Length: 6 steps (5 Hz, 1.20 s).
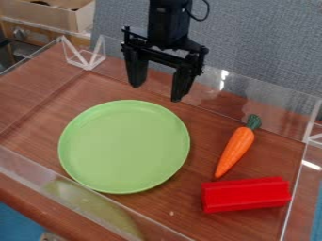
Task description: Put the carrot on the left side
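The carrot point(235, 151) is a small orange tapered toy with a dark green stem tip. It lies on the wooden table at the right, stem pointing away, just right of the green plate point(124, 146). My black gripper point(160, 83) hangs above the far side of the table, behind the plate and up-left of the carrot. Its fingers are spread apart with nothing between them.
A red rectangular block point(247, 195) lies near the front right, below the carrot. Clear acrylic walls point(270, 94) ring the table. A white corner bracket point(86, 52) stands at the back left.
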### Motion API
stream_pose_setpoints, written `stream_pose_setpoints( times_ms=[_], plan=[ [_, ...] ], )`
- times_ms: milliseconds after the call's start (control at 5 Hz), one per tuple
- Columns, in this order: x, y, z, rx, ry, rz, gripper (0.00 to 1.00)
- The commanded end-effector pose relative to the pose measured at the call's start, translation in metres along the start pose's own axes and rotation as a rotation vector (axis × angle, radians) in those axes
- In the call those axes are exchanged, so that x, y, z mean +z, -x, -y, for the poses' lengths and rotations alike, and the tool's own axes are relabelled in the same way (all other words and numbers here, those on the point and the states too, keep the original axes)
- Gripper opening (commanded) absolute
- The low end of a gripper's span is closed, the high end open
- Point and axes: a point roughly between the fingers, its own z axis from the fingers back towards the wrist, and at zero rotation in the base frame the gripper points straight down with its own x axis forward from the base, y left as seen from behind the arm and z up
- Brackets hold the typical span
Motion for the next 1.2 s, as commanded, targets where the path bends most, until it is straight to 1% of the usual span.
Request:
stream_pose_setpoints(
  times_ms=[0, 200, 400, 600, 800, 1000],
  plan=[
    [-0.004, 0.002, 0.004, 0.029, 0.009, -0.029, 1.00],
    [-0.005, -0.001, 0.024, 0.015, 0.020, -0.035, 1.00],
    [-0.022, -0.009, 0.074, -0.074, 0.020, -0.012, 1.00],
    [-0.040, -0.018, 0.119, -0.148, 0.023, 0.012, 1.00],
    [-0.046, -0.019, 0.126, -0.158, 0.025, 0.058, 1.00],
    [-0.049, -0.023, 0.111, -0.127, 0.009, 0.080, 1.00]
  ],
)
